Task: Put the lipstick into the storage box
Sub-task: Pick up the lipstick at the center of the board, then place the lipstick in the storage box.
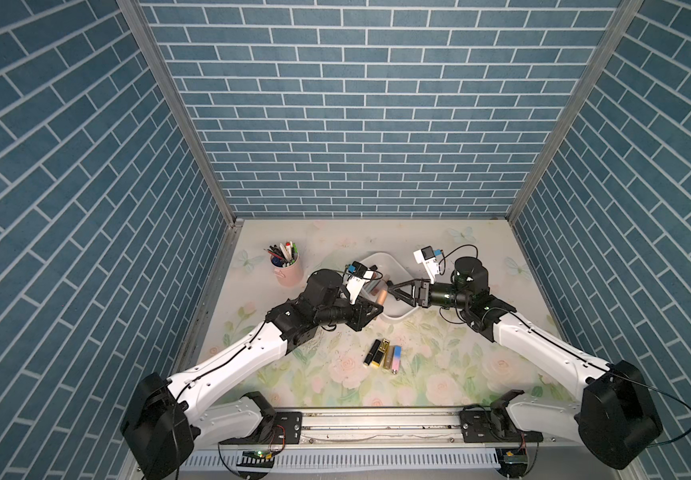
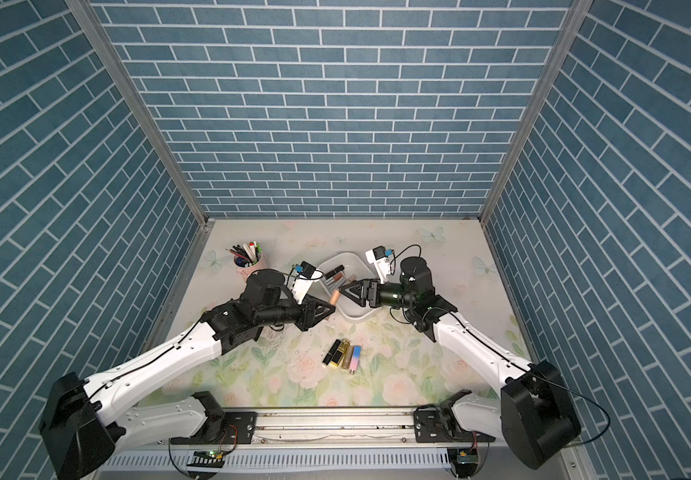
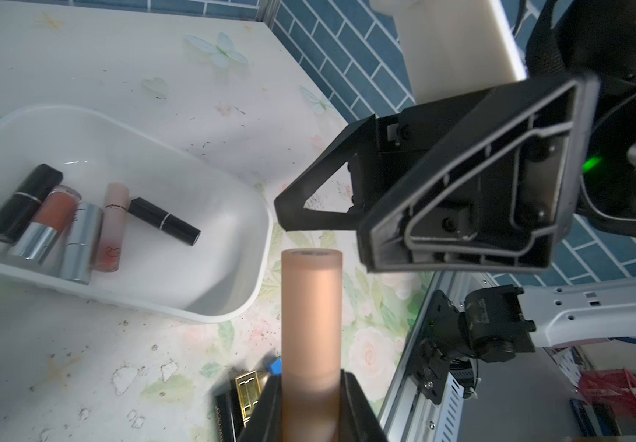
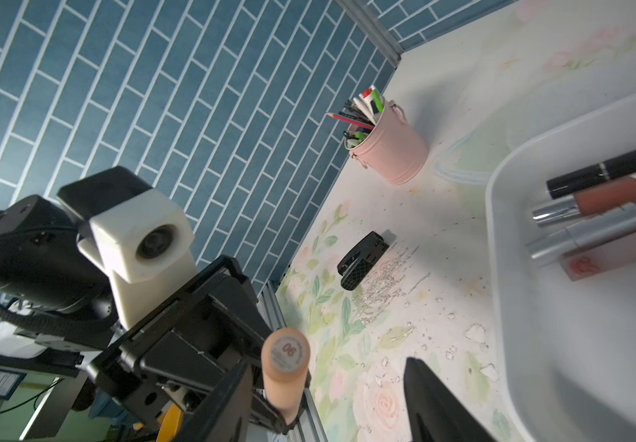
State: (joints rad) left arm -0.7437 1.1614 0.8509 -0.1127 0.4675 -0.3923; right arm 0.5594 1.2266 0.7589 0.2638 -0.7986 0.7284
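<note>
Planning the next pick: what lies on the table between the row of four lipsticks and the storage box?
Nothing: in both top views the floral table is bare between the four lipsticks and the storage box.

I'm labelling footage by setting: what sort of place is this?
Probably a robot test booth dressed as a vanity table: blue brick-print walls on a metal frame, a floral table cover, and a white storage box holding lipsticks.
</note>
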